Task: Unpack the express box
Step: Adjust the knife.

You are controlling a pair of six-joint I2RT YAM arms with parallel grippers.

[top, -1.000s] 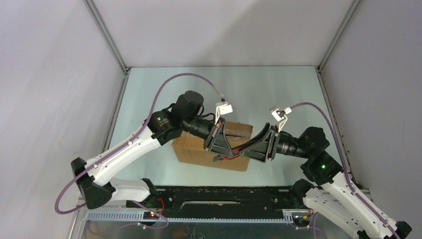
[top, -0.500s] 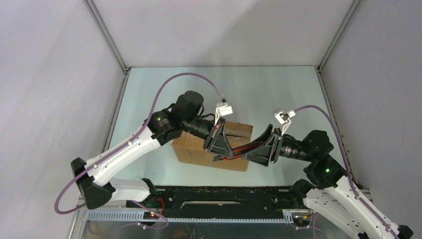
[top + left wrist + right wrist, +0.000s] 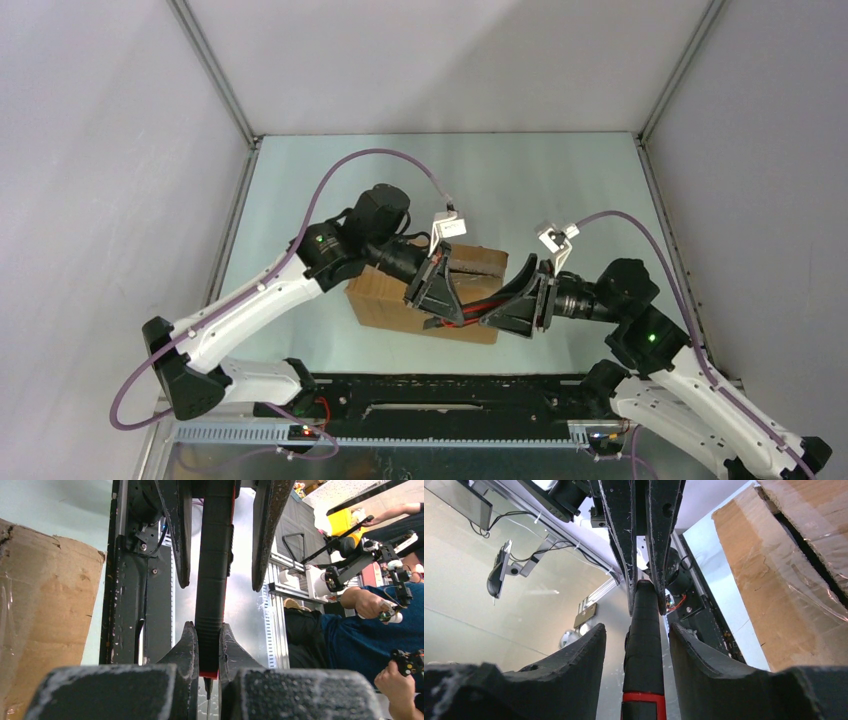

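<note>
Red-black knife [image 3: 214, 580] | L fingers [image 3: 189, 647] still clamped | R fingers [image 3: 585, 652] opened wider

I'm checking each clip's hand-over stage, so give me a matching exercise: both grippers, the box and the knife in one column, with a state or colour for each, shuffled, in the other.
Column one:
1. left gripper
2. right gripper
3. express box
4. utility knife

Column two:
A. brown cardboard
B. open, fingers either side of the utility knife with gaps
C. black with red, reaching from one gripper to the other
D. shut on the utility knife

Pairs: 1-D, 2-B, 3-A, 4-C
</note>
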